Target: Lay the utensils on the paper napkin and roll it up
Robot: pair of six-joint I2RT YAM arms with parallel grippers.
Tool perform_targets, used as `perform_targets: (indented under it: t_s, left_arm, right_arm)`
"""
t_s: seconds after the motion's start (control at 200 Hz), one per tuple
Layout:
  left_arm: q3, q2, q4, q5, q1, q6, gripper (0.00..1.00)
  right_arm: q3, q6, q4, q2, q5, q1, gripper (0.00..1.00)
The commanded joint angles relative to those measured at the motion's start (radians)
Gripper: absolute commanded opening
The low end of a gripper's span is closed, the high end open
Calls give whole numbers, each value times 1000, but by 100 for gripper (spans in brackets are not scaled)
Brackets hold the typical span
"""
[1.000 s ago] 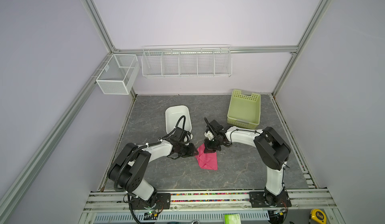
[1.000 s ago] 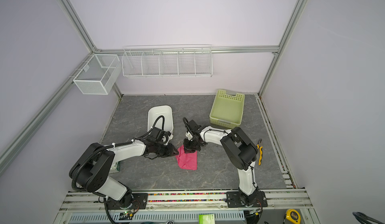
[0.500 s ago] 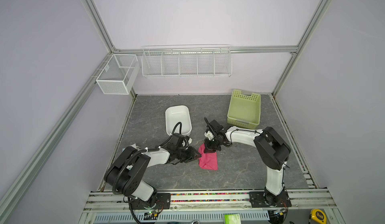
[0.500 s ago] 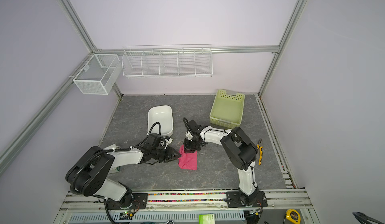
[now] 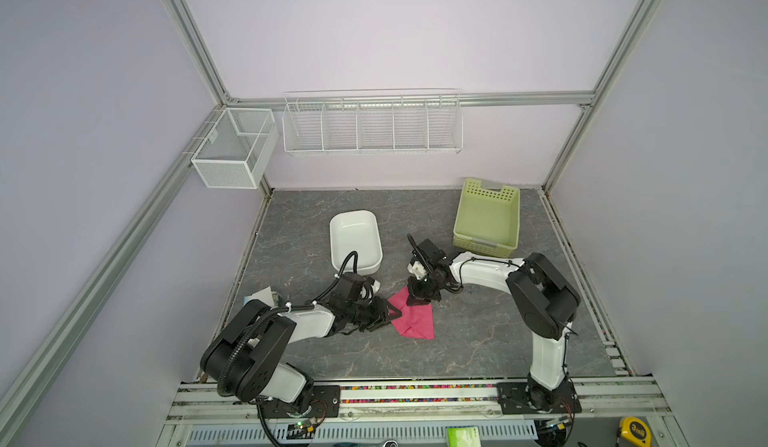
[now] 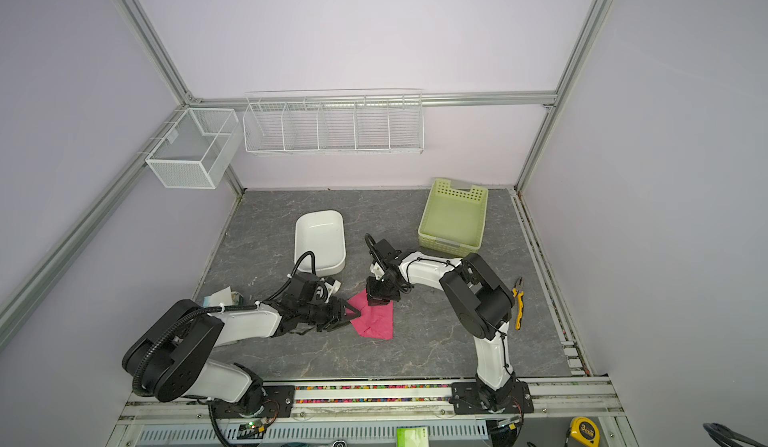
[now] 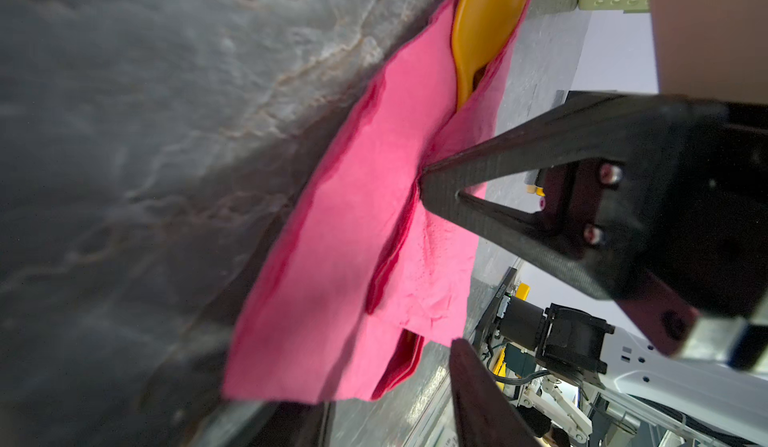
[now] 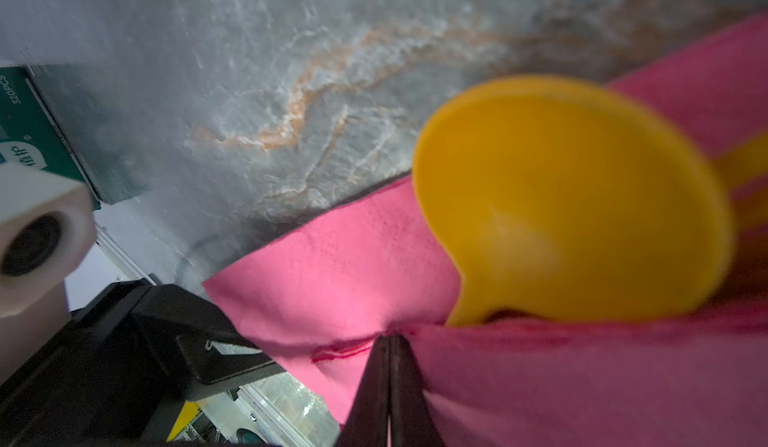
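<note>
Pink napkin [image 5: 417, 321] is lying on the grey table [image 5: 478, 343], folded loosely over the utensils [image 7: 482, 25], with the spoon [image 8: 573, 199] bowl and part of another yellow utensil poking out. Such thin paper risks tearing or springing open if the left gripper [image 7: 439, 261], reaching in low and nearly flat, drags its upper fingertip sideways. Its jaws are standing apart, gripping nothing. The right gripper [image 8: 390, 341] is bending steeply down, jaws closed, tips pressing the fold beside the spoon's neck.

White tub [image 5: 355, 237], green basket [image 5: 487, 222]
</note>
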Motion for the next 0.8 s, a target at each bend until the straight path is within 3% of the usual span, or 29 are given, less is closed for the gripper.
perform_targets:
  t_s: [0.0, 0.175, 0.545, 0.795]
  left_arm:
    - [0, -7, 39, -32, -4, -17, 46]
    - [45, 22, 15, -57, -4, 27, 46]
    - [185, -58, -278, -209, -1, 216, 45]
    - [195, -47, -286, -167, -1, 232, 31]
  right_arm:
    - [-8, -16, -69, 7, 48, -4, 7]
    - [-12, -19, -73, 6, 50, -4, 7]
    - [-33, -3, -47, 0, 38, -4, 7]
    - [-32, -1, -42, -1, 34, -4, 7]
